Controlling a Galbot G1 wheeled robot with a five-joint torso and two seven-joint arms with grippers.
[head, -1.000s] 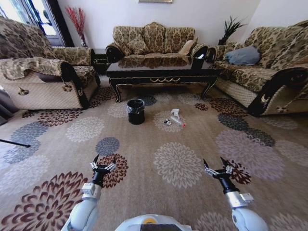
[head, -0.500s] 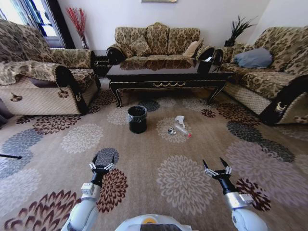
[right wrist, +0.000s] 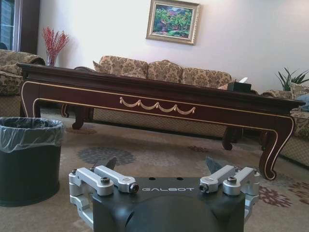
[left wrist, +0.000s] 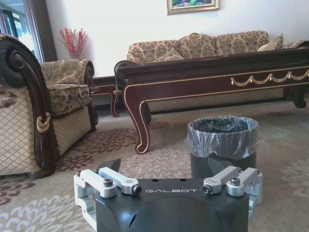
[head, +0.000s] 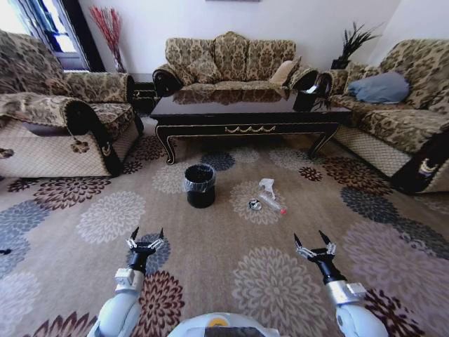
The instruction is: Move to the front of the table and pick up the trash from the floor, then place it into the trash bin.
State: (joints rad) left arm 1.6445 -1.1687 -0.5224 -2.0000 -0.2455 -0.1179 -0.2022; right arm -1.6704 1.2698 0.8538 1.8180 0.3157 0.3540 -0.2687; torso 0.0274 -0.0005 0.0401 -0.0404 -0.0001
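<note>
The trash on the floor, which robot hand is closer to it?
The right end effector is closer; the trash lies ahead of it, slightly toward the middle. The left end effector sits farther off, across the carpet, nearer the trash bin.

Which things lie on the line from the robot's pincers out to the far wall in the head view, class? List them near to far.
left pincer and right pincer, both open → trash → trash bin → table → sofa against the wall.

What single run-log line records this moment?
phase: facing table | trash on carpet beside trash bin | left gripper open, empty | right gripper open, empty
</note>
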